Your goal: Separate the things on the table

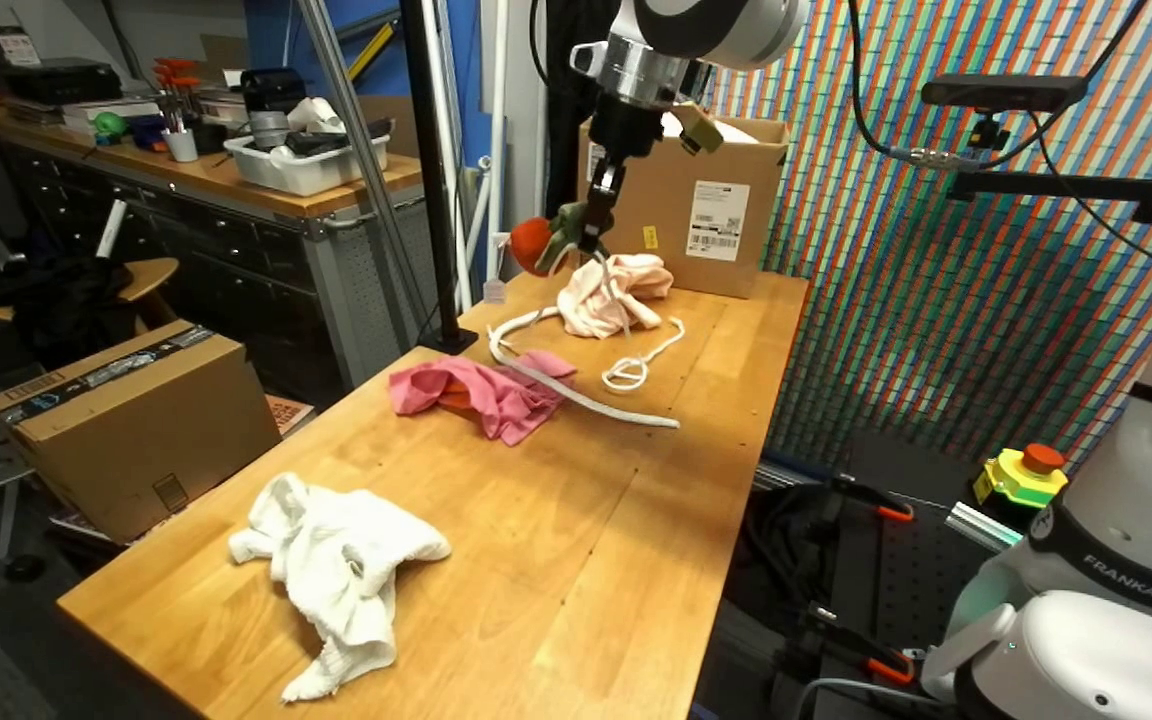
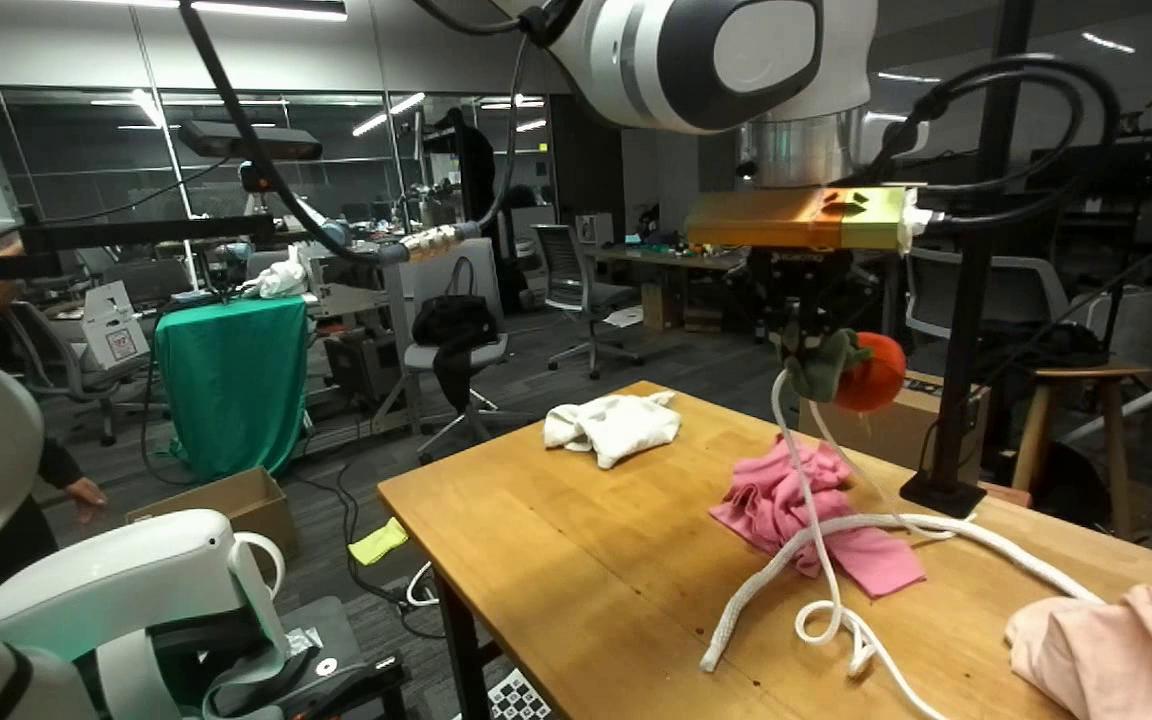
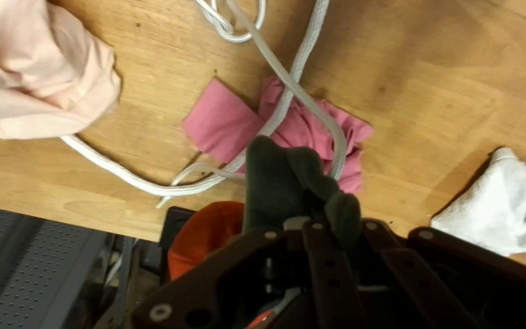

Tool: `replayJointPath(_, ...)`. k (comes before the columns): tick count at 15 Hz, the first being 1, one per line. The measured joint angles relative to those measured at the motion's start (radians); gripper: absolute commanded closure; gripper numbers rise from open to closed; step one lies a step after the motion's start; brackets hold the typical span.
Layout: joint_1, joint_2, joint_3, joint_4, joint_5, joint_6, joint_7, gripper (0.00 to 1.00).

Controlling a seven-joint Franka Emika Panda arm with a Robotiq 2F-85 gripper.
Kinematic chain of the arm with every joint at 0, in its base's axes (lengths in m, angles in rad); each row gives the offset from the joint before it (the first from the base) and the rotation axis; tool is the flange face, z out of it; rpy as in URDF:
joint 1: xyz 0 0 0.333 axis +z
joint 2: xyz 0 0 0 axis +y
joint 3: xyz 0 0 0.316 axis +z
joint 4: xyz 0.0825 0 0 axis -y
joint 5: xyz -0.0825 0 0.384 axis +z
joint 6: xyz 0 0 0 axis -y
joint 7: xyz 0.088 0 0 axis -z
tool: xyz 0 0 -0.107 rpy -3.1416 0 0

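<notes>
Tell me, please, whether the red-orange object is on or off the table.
Off: in both exterior views, the end effector holds the red-orange object aloft by its green part.

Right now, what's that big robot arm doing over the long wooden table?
The white-and-black robot arm holds up a round, soft-looking red-orange object: its black gripper is shut on the object's green fabric top, above the honey-coloured wooden table. A thin white cord hangs from there to the table. Below, a thick white braided rope lies across the crumpled magenta-pink cloth and reaches the pale peach cloth, so those aren't separated yet. The white cloth lies apart.
</notes>
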Motion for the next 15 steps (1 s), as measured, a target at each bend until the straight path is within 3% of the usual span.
replayJointPath(4,0.043,0.032,0.034,-0.006,0.054,-0.098,-0.121,0.94)
replayJointPath(15,0.125,0.116,0.156,-0.027,0.057,-0.291,-0.412,0.94)
